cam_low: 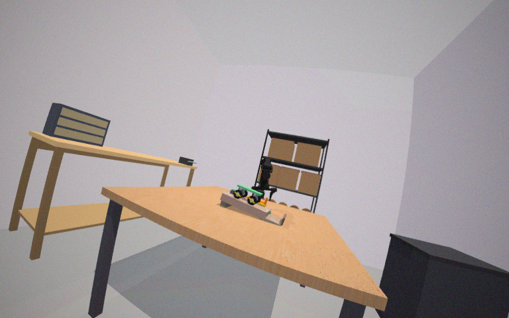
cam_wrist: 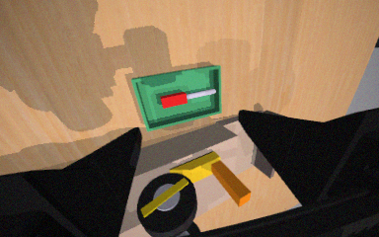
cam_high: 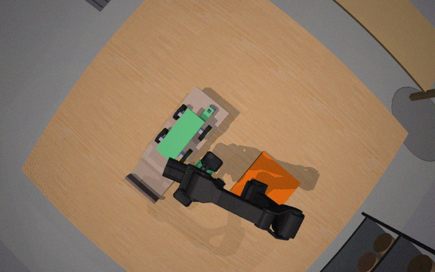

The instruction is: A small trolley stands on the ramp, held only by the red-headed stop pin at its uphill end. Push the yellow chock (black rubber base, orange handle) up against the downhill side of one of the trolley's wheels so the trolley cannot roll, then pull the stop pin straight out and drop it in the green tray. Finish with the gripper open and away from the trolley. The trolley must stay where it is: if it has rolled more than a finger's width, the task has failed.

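My gripper (cam_wrist: 190, 122) is wide open and empty above the yellow chock, short of the green tray (cam_wrist: 151, 91) (cam_high: 199, 164). The stop pin (cam_wrist: 174, 100) lies inside the tray, red head to the left. The green-topped trolley (cam_high: 181, 132) (cam_low: 249, 189) stands on the ramp (cam_high: 150, 160) (cam_low: 244, 205). The yellow chock (cam_wrist: 202, 170) (cam_low: 263, 204) is at the downhill side of the trolley's lower near wheel (cam_wrist: 168, 202) and appears to touch it. Its orange handle (cam_wrist: 231, 184) sticks out sideways. The arm hides the chock in the top view. No red head shows in the bracket (cam_high: 209, 110) uphill.
A dark end stop (cam_high: 141, 188) crosses the ramp's low end. An orange panel (cam_high: 282, 182) lies under the arm beside the ramp. The trolley's wheels and the chock handle stand close to the gripper's fingers in the wrist view.
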Controlling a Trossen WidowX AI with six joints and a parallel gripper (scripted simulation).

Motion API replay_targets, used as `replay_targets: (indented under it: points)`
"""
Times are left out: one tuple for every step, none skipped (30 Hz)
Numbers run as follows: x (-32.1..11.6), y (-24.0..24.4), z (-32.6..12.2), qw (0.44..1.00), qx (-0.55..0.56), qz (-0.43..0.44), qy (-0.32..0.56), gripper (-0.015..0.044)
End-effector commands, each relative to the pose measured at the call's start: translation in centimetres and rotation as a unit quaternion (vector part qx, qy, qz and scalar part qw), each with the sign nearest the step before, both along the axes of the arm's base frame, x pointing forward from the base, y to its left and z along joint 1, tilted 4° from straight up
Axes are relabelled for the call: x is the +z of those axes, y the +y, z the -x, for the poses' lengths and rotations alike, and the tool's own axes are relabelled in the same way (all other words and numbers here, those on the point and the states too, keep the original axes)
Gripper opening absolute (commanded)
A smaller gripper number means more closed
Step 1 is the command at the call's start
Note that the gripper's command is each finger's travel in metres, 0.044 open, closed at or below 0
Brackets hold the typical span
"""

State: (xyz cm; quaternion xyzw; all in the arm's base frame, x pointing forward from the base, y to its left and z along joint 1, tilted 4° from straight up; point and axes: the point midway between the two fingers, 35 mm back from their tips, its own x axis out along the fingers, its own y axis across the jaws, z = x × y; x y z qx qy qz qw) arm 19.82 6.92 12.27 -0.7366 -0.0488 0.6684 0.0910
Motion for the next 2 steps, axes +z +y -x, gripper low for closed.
replay_targets:
  points:
    - [1.39,-0.02,0.24,1.0,0.002,-0.002,-0.002,0.044]
    - [1.71,-0.03,0.28,1.0,0.002,-0.002,-0.002,0.044]
